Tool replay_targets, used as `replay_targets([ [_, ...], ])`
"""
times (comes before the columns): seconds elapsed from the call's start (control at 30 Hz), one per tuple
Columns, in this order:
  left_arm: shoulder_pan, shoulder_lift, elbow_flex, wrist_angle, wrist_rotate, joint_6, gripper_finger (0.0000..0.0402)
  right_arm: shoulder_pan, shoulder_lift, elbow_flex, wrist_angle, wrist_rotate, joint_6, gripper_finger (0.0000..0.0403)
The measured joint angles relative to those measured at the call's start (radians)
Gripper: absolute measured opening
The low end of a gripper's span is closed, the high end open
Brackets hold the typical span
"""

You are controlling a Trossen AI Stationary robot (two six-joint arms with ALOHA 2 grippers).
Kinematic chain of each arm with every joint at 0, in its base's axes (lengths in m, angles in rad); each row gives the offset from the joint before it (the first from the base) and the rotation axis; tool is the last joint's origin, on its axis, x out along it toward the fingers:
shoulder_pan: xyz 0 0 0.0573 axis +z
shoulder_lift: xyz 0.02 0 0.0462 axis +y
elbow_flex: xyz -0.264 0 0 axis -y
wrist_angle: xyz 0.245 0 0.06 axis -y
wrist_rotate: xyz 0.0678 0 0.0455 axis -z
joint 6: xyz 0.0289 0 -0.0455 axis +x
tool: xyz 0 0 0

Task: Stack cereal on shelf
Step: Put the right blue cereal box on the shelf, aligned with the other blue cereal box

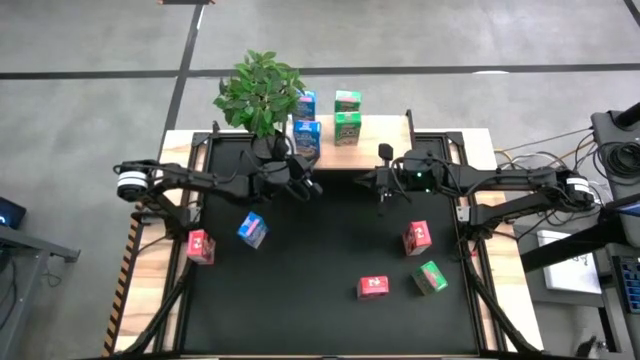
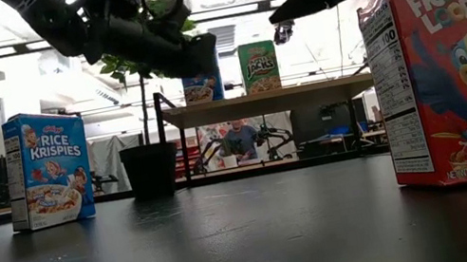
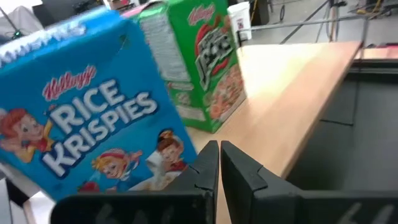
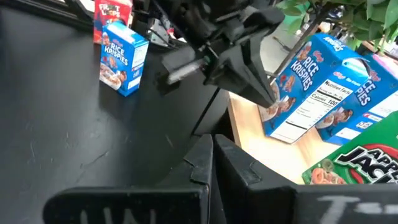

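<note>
The wooden shelf [image 1: 385,155] stands at the table's far edge. Two blue boxes [image 1: 307,135] and two green boxes [image 1: 347,127] stand upright on it. My left gripper [image 1: 312,188] is shut, just in front of the near blue Rice Krispies box [image 3: 93,118], with a green box [image 3: 208,62] behind it. My right gripper [image 1: 381,195] is shut and hangs over the table before the shelf's middle, holding nothing. One blue box [image 1: 252,229], three red ones [image 1: 200,246] [image 1: 417,237] [image 1: 373,287] and a green one [image 1: 431,277] rest on the black table. My left gripper [image 4: 272,99] has its shut fingertips by the lower front corner [image 4: 280,115] of the near blue box, coming level from the table's left side. The box stands on the shelf plank [image 4: 249,137]. I cannot tell whether the fingertips touch it.
A leafy potted plant [image 1: 262,90] stands at the shelf's left end, close to my left arm. The shelf plank is bare to the right of the green boxes [image 3: 292,81]. Cables and equipment lie beyond the table's right edge. A person sits in the room behind [image 2: 240,139].
</note>
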Motion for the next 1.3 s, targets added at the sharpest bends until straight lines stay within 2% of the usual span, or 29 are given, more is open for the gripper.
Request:
replay_targets([
  [0.6,0.058,0.004,-0.001,0.038,-0.001,-0.007,0.0000,0.000,0.000,-0.002,-0.008,0.000,-0.016,0.0009],
  [1.0,0.099,0.004,-0.001,0.059,0.000,-0.064,0.0000,0.000,0.000,-0.002,-0.008,0.001,-0.017,0.0009],
  [1.3,0.096,0.004,-0.001,0.058,0.000,-0.073,0.0000,0.000,0.000,-0.002,-0.008,0.001,-0.025,0.0009],
])
